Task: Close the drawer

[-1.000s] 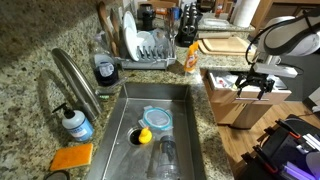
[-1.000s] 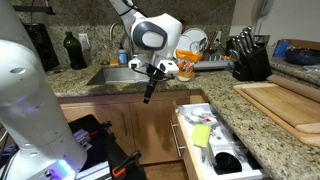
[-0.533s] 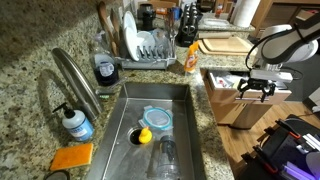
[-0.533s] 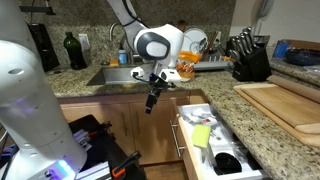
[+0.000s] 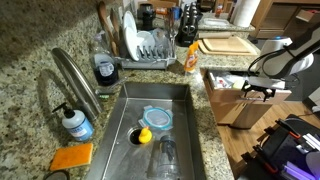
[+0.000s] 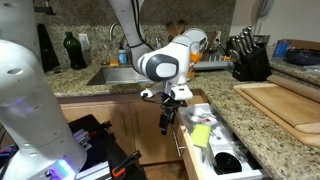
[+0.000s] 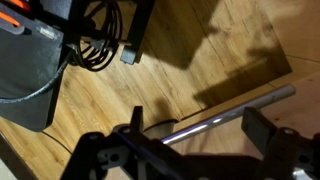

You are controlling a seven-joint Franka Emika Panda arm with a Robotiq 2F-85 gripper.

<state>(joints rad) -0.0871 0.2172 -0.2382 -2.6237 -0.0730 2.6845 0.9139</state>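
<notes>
- The drawer (image 6: 181, 150) stood pulled well out from the cabinet under the granite counter (image 6: 292, 132), with its white inside and a few utensils exposed. It was to the side of the sink (image 5: 175, 100).
- The gripper (image 6: 165, 122) hung fingers-down just outside the drawer's tan front, on the room side, so the drawer lay from the fingers toward the cabinet.
- In the wrist view a metal bar handle (image 7: 232, 112) ran slantwise along the front. It crossed between the fingers (image 7: 262, 128), which were spread wide and held nothing.
- Closing probably called for a push square to the handle's long axis, straight into the cabinet.
- The room side was open wooden floor (image 7: 110, 95), with cables (image 7: 95, 45) close by.
- Whether the fingers touched the front could not be told.
</notes>
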